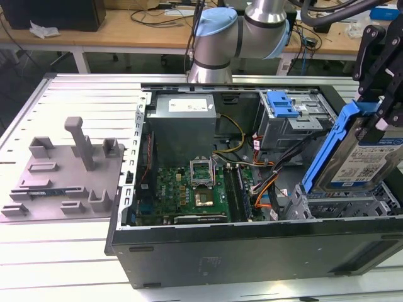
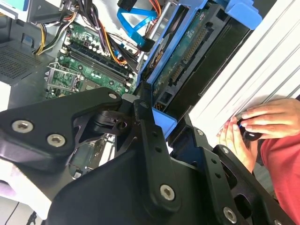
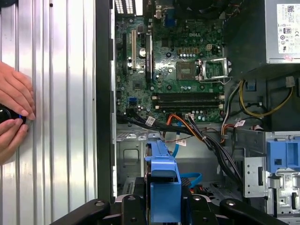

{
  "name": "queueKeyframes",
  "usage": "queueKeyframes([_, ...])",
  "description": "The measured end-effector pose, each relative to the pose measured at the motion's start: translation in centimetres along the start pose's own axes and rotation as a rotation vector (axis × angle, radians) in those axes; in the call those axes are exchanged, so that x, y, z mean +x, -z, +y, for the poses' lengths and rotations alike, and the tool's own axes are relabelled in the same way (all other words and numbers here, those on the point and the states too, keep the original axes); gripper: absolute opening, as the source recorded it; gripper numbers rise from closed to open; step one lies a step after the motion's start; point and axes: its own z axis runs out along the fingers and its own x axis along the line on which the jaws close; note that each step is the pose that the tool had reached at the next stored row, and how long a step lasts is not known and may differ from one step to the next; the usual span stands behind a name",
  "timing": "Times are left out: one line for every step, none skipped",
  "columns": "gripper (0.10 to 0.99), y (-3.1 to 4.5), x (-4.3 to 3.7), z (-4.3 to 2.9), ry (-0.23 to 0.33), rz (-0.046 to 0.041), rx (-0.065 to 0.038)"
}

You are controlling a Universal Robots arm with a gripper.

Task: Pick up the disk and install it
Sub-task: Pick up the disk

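Note:
The disk (image 1: 360, 157), a silver drive with a white-and-blue label in a blue plastic frame, hangs steeply tilted at the exterior view's right. Its lower end sits just above the metal drive cage (image 1: 340, 206) in the case's front corner. My black gripper (image 1: 380, 121) is half open around the disk's upper end. In the second wrist view the gripper (image 2: 159, 117) is around the blue frame, and the disk's (image 2: 187, 65) green board and connector face the camera. Edge-on in the first wrist view, the disk's blue frame (image 3: 163, 183) stands between the fingers of the gripper (image 3: 164, 208).
The open computer case (image 1: 189, 255) holds a motherboard (image 1: 195, 189), a grey power supply (image 1: 182, 123), orange and black cables (image 1: 267, 189) and a blue tab (image 1: 281, 104) on a metal cage. A grey fixture (image 1: 69, 167) lies to its left. A person's hands (image 3: 14, 112) rest on the ribbed table.

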Motion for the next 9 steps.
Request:
queueKeyframes([0.365,-0.03,-0.02,-0.01,0.000,0.0000,0.000])
queueKeyframes([0.365,-0.04,-0.05,-0.01,0.000,0.0002,0.000])
queueKeyframes([0.365,-0.10,-0.11,-0.01,0.000,0.0000,0.000])
queueKeyframes([0.365,-0.16,-0.12,-0.02,0.000,-0.0002,0.000])
queueKeyframes([0.365,-0.19,-0.13,-0.02,0.000,0.0000,0.000])
queueKeyframes([0.365,-0.26,-0.13,-0.02,0.000,0.0001,0.000])
queueKeyframes([0.365,-0.33,-0.13,-0.03,0.000,0.0003,0.000])
queueKeyframes([0.365,-0.38,-0.13,-0.03,0.000,0.0003,0.000])
queueKeyframes([0.365,-0.44,-0.13,-0.04,0.000,0.0002,0.000])
